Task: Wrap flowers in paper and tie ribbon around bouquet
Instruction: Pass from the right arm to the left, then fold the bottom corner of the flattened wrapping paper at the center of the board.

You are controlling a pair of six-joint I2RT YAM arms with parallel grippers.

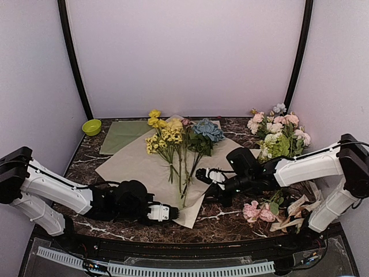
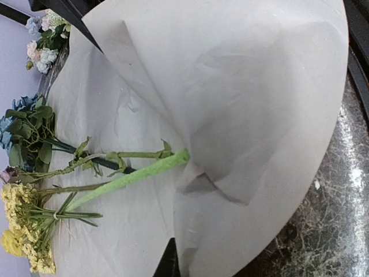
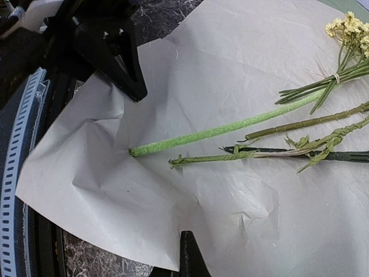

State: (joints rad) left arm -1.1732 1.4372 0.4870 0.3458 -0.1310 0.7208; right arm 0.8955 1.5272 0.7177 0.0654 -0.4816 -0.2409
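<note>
Left pincer (image 1: 173,214): nipped shut, as we read it, on the near left edge of the paper (image 1: 130,164), which curls up there.
Right pincer (image 1: 202,173): closed on the near right edge of the paper, holding it up.
Flowers (image 1: 167,135): lying along the paper's middle, heads at the far end.
Risk: we reckon a pull drags the thin paper and rolls the stalks askew, or the edge slips or tears.
Count: two pincers, one paper, one green sheet (image 1: 121,137), one blue head (image 1: 207,130), three long stalks, one tied yellow bundle (image 3: 346,29), one bowl (image 1: 91,127).
Ribbon: we can't spot it.
</note>
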